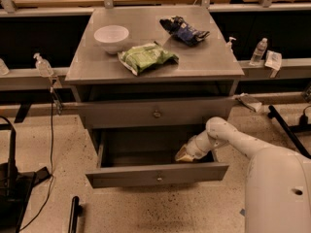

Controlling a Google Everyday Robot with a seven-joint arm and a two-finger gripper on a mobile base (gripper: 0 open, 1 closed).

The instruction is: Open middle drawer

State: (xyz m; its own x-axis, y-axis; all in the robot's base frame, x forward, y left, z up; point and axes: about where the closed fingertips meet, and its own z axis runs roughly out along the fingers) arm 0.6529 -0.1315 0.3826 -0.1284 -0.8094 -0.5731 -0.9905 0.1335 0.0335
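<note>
White-armed and cream at its tip, the pincer sits low inside the cavity of the wide grey middle drawer, just behind its front panel. Whether it is clenched or released I cannot tell.

The opening looks essentially done, so the hazards lie in getting out. A straight lift could knock the wrist against the lower edge of the wider grey upper drawer, which overhangs at about eleven o'clock. A sweep toward three o'clock could catch the middle drawer's right wall and skew it on its runners.

That middle drawer stands pulled well out of the grey cabinet. Its front lies at six o'clock from the pincer, and its small round knob is near seven o'clock, apart from the tip.

Farther off at twelve o'clock, the grey counter carries a white bowl and a crumpled green bag.
</note>
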